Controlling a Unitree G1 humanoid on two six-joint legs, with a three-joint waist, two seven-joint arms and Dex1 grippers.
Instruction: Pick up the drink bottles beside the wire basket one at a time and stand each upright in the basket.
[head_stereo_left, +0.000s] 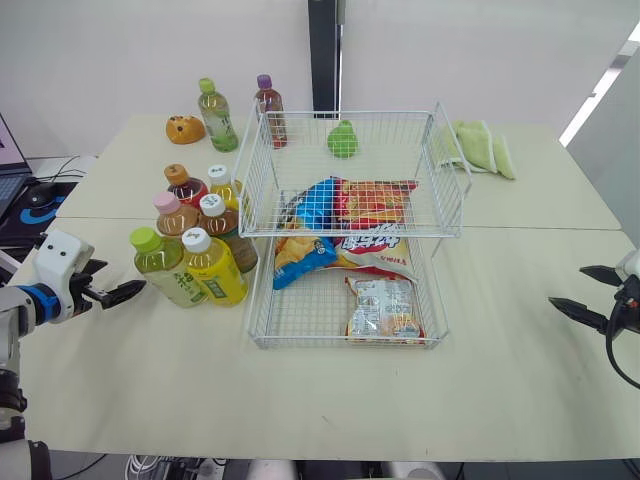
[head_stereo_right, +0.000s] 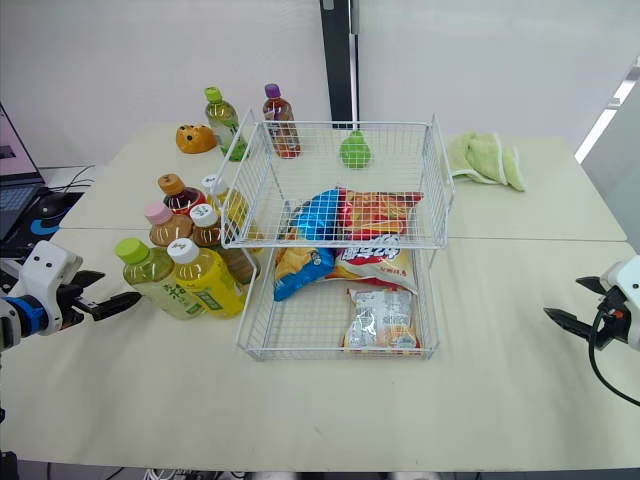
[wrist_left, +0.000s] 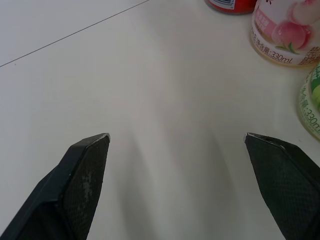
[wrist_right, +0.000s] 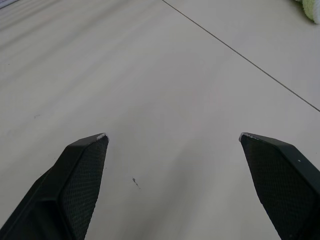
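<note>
Peach-label bottle (wrist_left: 282, 32), top beyond the edge

So the wire basket (head_stereo_left: 345, 343) sits mid-desk (head_stereo_left: 300, 400) with snack bags (head_stereo_left: 385, 308) in it, a bunch of bottles (head_stereo_left: 212, 268) huddled just beside its left side, two more bottles (head_stereo_left: 217, 118) behind those toward the far edge, and a cloth (head_stereo_left: 480, 145) off its back right corner.
</note>
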